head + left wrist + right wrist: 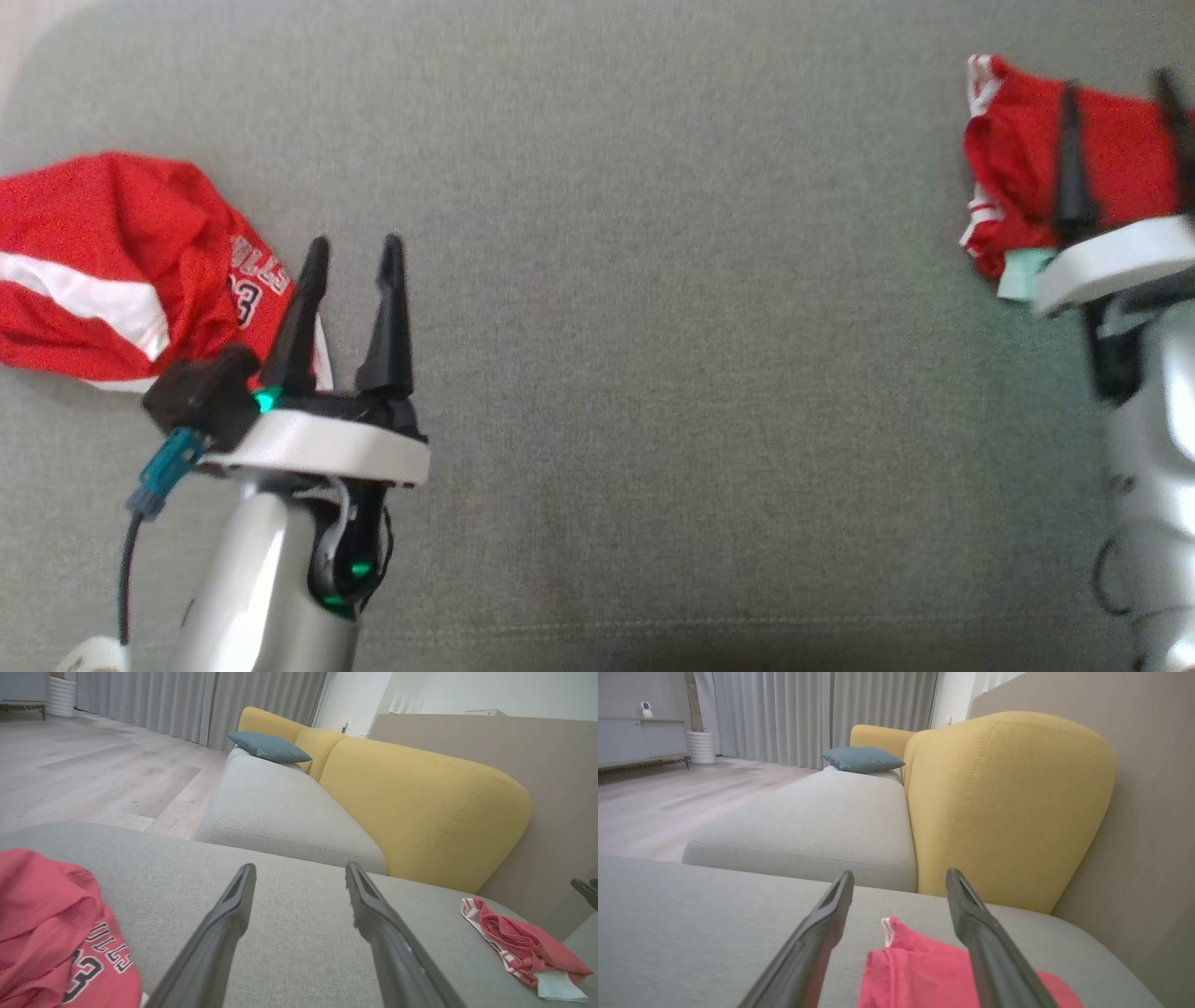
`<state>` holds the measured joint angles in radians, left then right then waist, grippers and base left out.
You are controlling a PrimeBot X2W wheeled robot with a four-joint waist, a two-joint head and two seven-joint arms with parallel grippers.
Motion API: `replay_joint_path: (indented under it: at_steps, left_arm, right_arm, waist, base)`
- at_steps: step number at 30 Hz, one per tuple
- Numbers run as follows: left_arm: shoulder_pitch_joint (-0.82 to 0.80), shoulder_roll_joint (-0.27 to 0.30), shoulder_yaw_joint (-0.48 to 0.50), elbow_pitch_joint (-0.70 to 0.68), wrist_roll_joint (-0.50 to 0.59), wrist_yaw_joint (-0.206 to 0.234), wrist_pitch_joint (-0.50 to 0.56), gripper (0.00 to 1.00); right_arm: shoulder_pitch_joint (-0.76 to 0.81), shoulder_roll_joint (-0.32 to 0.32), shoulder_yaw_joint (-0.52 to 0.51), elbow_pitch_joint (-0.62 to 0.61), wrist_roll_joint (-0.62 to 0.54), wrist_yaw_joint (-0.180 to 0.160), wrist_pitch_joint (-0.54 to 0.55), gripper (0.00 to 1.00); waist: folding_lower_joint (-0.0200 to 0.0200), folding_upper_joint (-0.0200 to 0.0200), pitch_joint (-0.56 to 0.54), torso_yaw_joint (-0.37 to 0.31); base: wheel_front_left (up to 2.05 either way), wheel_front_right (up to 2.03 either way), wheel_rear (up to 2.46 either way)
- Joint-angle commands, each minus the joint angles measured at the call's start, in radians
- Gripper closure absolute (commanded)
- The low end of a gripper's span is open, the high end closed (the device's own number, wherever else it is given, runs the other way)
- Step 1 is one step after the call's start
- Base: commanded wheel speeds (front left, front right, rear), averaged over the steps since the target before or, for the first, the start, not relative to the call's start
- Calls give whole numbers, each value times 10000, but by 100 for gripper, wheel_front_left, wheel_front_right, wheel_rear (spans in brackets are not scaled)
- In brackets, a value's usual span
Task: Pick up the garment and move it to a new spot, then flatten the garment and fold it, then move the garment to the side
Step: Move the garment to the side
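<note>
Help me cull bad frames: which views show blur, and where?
Head view: right gripper smeared by motion at the edge, left gripper crisper. Left wrist view: fingers soft up close, yellow backrest sharp. Right wrist view: red garment between the fingers looks soft.

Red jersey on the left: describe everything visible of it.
The jersey is red, of thin, sporty-looking fabric, with a broad white stripe and white and dark lettering with the number 23 near its right edge. It lies crumpled in a loose heap, not flattened, on the grey cushion at the robot's left. The open left end effector sits just beside its right edge, gripping nothing. Whether a finger brushes the cloth cannot be told.
</note>
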<state>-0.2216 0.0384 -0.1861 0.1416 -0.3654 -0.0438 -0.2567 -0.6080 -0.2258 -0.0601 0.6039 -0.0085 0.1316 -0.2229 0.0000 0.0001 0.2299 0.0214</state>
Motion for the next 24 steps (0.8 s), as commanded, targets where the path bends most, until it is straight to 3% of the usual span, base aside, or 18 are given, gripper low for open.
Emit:
replay_joint_path:
  at_steps: [1,7,13,24]
  left_arm:
    - [-176,118,402,-379,-46,45,-51,0]
    - [327,118,739,-479,-37,23,-51,0]
    - [796,118,961,-574,17,-15,-51,0]
    - [1769,118,992,-552,213,-42,-51,0]
  right_arm:
    - [-41,36,248,-442,107,-9,-152,0]
    - [1039,881,924,-1336,596,-9,-326,0]
    - [2363,1520,894,-2197,860,-9,-372,0]
    - [4468,1751,1186,-3102,1554,-9,-386,0]
  waist:
    - [0,-1,-329,-29]
    - [0,-1,-1078,-23]
    - [0,-1,-1550,42]
    - [0,-1,-2227,-6]
  base:
    - [0,0,0]
    - [0,0,0]
    - [0,0,0]
    - [0,0,0]
